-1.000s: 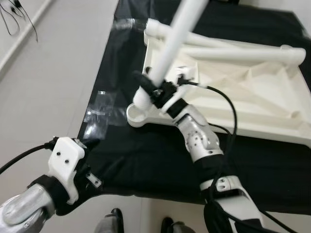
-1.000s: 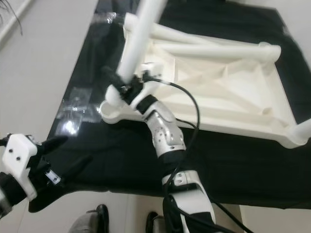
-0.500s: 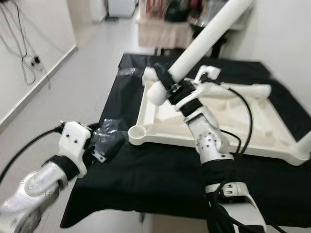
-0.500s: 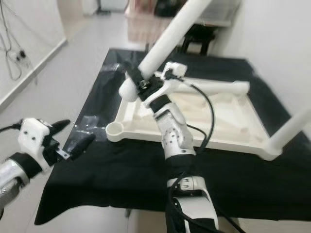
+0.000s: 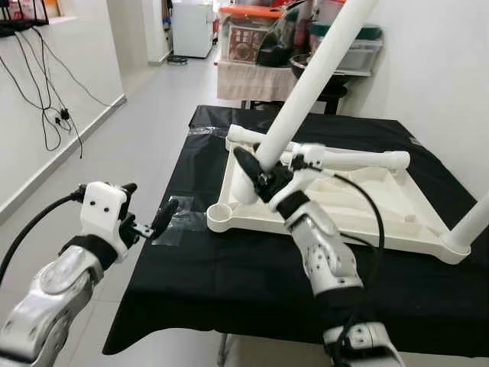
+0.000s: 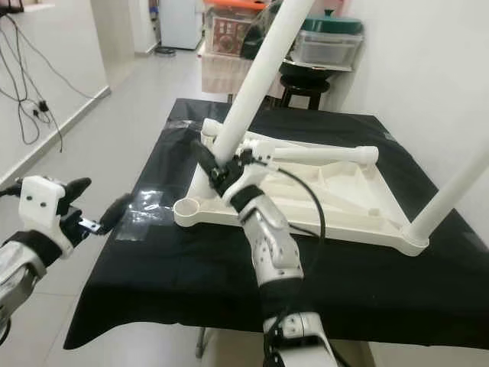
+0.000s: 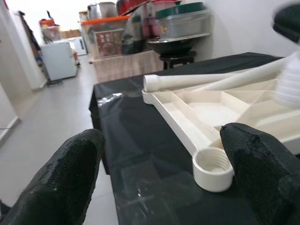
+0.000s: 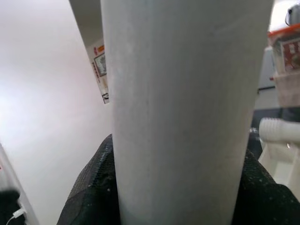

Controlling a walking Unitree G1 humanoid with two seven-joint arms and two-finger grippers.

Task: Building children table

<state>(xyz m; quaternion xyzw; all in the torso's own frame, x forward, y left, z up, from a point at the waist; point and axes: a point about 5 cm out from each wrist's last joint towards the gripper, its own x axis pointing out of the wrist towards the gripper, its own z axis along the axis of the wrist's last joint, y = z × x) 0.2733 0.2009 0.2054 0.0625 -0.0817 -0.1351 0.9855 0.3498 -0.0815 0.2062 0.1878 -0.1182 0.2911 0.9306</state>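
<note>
The white table top [image 5: 367, 199] lies upside down on a black-covered table [image 5: 229, 283]. My right gripper [image 5: 263, 172] is shut on a long white leg [image 5: 306, 84], near its lower end, and holds it tilted above the top's left side. In the right wrist view the leg [image 8: 183, 117] stands between the black fingers [image 8: 93, 187]. An empty socket [image 5: 219, 216] sits at the near-left corner, and the left wrist view shows the socket [image 7: 212, 168] too. Another leg [image 5: 336, 159] lies across the far side. A third leg [image 5: 472, 223] stands in the near-right corner. My left gripper [image 5: 149, 202] hangs open, holding nothing, beside the table's left edge.
Clear plastic wrap [image 5: 172, 225] lies on the cloth at the left edge. Beyond the table stand storage boxes [image 5: 248, 34] and a dark stool [image 6: 302, 80]. Cables [image 5: 53, 107] hang on the left wall. A white wall [image 5: 443, 69] closes the right side.
The camera has tilted up from looking down at the table to looking across it. My right gripper keeps the leg. My left gripper has risen well above table height, still open.
</note>
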